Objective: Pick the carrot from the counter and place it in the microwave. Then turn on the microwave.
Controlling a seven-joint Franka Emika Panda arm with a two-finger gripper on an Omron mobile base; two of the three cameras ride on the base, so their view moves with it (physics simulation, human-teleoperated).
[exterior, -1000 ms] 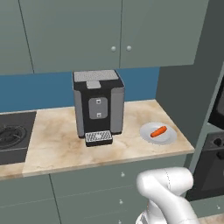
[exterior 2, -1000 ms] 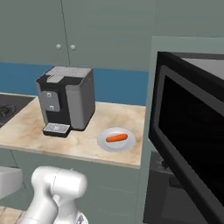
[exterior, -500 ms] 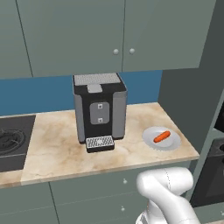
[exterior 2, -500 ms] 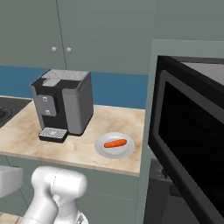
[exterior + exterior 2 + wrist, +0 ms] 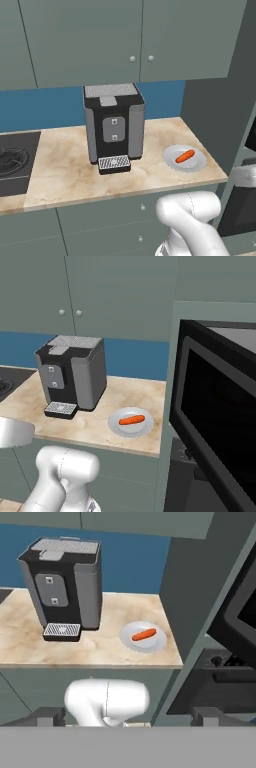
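One carrot (image 5: 185, 156): lay on the grey plate (image 5: 146, 428), right of the coffee machine (image 5: 114, 125), untouched.
Plate: sat on the counter (image 5: 65, 167), just right of the coffee machine, apart from it.
Microwave (image 5: 220, 426): stood right of the coffee machine, beyond the counter's end, door swung open.
Gripper (image 5: 125, 718): hung low, well short of the coffee machine, fingers (image 5: 47, 716) spread wide, gripping nothing.
Stovetop (image 5: 15, 162): sat left of the coffee machine.
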